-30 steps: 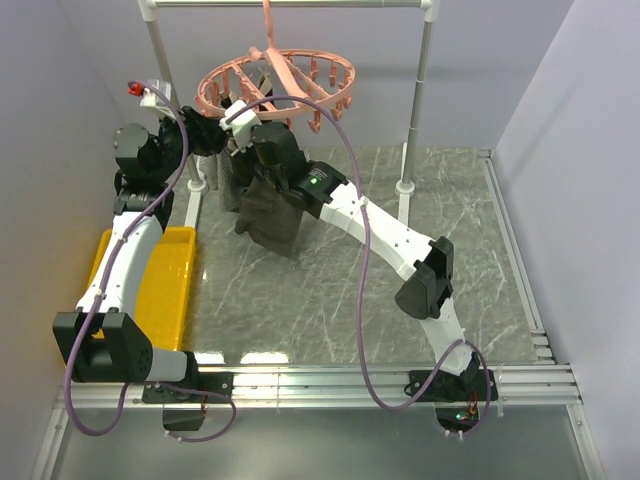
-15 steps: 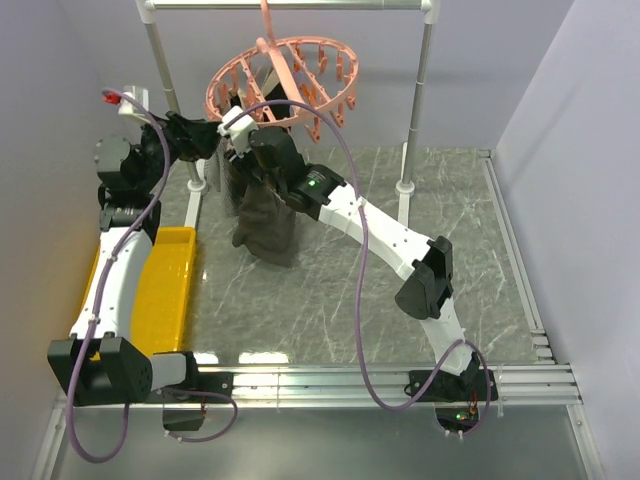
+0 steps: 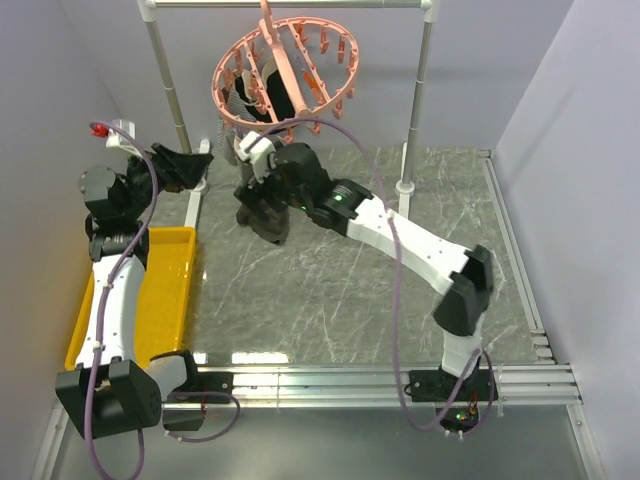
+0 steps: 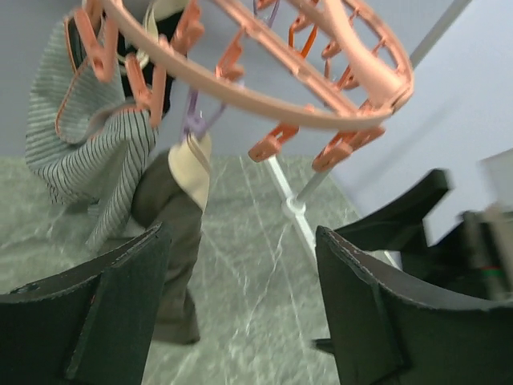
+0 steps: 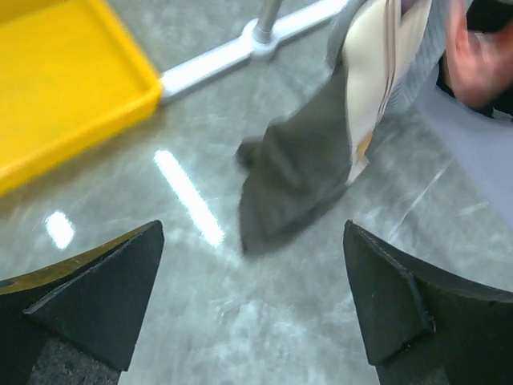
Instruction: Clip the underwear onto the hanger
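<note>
Both your left pincer (image 4: 240, 305) and right pincer (image 5: 252, 305) stand wide apart, holding nothing. The underwear (image 5: 296, 176) hangs under the hanger (image 4: 369, 64), just ahead of both pincers.

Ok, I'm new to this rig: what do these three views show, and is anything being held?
Two robot arms are bolted at the near edge of the table. One view looks down from above and behind them; the other two come from a camera on each wrist, so the dark shapes at the bottom are that arm's own fingers. The left gripper and right gripper both stand open, holding nothing. The pink round hanger hangs from the white rail. The dark underwear hangs under it by its beige waistband, apparently pegged. A striped cloth hangs beside it. A yellow tray lies on the table, left side.
</note>
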